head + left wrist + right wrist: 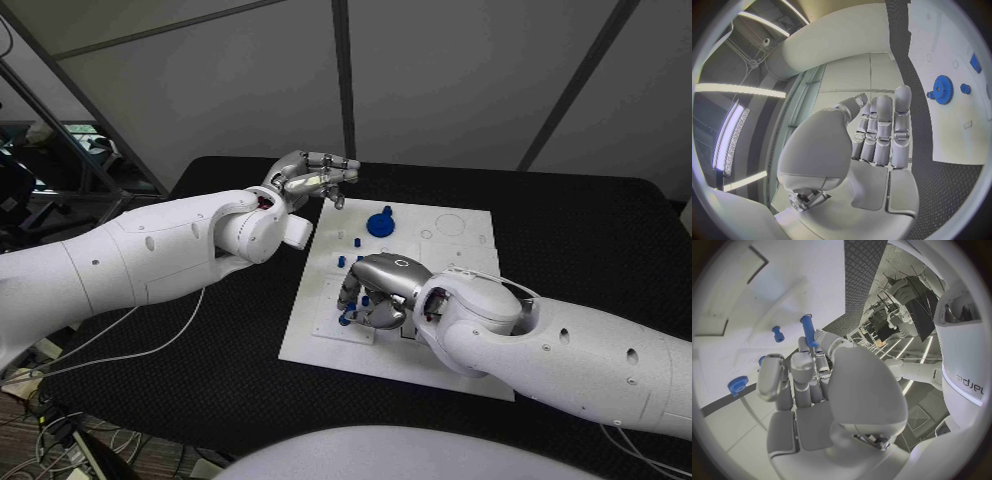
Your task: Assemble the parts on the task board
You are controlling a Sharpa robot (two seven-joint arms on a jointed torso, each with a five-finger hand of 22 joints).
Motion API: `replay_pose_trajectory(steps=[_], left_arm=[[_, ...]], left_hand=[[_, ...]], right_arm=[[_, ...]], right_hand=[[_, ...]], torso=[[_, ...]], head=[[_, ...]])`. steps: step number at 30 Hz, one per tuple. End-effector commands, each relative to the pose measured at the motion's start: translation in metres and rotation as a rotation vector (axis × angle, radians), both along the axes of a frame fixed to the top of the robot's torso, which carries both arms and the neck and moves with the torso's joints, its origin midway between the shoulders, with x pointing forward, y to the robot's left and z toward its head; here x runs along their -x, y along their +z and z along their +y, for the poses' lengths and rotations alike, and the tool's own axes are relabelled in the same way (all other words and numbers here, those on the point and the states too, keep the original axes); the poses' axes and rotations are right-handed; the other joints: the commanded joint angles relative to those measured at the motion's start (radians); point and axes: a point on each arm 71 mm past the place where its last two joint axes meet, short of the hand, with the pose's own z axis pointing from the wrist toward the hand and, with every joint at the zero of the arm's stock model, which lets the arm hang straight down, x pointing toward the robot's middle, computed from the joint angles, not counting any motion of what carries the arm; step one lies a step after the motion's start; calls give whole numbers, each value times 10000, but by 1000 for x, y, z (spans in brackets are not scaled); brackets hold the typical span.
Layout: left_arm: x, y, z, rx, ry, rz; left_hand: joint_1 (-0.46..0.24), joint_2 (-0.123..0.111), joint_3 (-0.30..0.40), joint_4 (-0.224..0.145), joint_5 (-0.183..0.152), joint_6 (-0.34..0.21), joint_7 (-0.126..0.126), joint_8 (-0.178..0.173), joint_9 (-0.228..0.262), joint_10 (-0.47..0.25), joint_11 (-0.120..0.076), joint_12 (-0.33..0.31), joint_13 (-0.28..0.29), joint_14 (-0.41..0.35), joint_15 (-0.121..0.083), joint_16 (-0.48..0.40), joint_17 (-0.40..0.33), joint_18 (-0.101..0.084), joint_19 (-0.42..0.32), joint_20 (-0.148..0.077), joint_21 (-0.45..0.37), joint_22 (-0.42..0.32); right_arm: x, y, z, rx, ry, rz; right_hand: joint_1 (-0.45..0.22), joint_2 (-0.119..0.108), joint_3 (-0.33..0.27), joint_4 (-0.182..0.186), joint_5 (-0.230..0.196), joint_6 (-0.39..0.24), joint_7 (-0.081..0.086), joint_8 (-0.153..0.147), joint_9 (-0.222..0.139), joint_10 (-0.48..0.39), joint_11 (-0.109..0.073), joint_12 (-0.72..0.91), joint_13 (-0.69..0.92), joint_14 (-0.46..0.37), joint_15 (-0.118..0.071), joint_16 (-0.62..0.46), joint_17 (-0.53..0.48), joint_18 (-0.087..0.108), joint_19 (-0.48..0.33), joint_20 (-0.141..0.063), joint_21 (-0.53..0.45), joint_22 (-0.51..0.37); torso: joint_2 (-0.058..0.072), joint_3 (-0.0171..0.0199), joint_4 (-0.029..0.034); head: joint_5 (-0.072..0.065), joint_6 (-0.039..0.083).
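Observation:
The white task board point(433, 255) lies in the middle of the black table. A blue gear point(381, 222) stands near its far left corner, also in the left wrist view point(943, 90). Small blue pegs point(358, 240) stand just nearer than the gear. My right hand point(378, 290) is low over the board's near left part, fingers curled down. In the right wrist view a long blue peg point(808, 330) sticks out between its fingertips and thumb, pinched there. My left hand point(310, 175) hovers above the board's far left corner, fingers stretched out point(882, 130), holding nothing.
A short blue peg point(777, 333) and a blue round knob point(737, 385) stand on the board close to my right hand. More blue bits point(346, 318) show under that hand. Black table point(577, 230) surrounds the board. A cable point(159, 340) trails off the left side.

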Motion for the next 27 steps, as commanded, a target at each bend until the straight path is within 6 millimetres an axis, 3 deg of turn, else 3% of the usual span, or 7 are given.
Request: replay_pose_trajectory(steps=[1, 15, 27], left_arm=[[0, 1, -1, 72, -103, -17], [0, 1, -1, 62, -93, -4], [0, 1, 0, 48, -64, 2]], left_hand=[[-33, 106, -60, -6, 7, -39, -7, 14, -12, -72, -1, 45, -9, 27, 46, -48, -9, -46, -30, 15, -46, -9], [-33, 106, -60, -6, 7, -39, -7, 14, -12, -72, -1, 45, -9, 27, 46, -48, -9, -46, -30, 15, -46, -9], [-37, 120, -65, 2, 8, -55, 3, 17, -14, -89, 8, 56, -10, 31, 54, -52, -21, -46, -32, 22, -60, -19]], right_arm=[[1, -1, 1, 103, 150, 4], [1, -12, 1, 485, 123, 118], [7, -15, 6, 416, 430, 207]], right_hand=[[50, 76, 136, -64, 31, -16, 87, -32, -11, 366, -294, 44, 72, 28, -5, 39, 9, -176, 56, 16, 53, 9], [-40, 75, 134, -78, 39, -58, 106, -60, -25, 330, -278, -2, 79, 23, 11, 50, -3, -170, 31, 31, 45, -5], [-735, -182, -3, 60, 286, -677, 417, -442, -92, -642, 101, -881, -221, -47, 315, 79, -119, -128, -144, 295, -78, -175]], torso=[[1, 2, 8], [11, 1, 11], [1, 2, -6]], head=[[5, -12], [19, -29], [12, -36]])
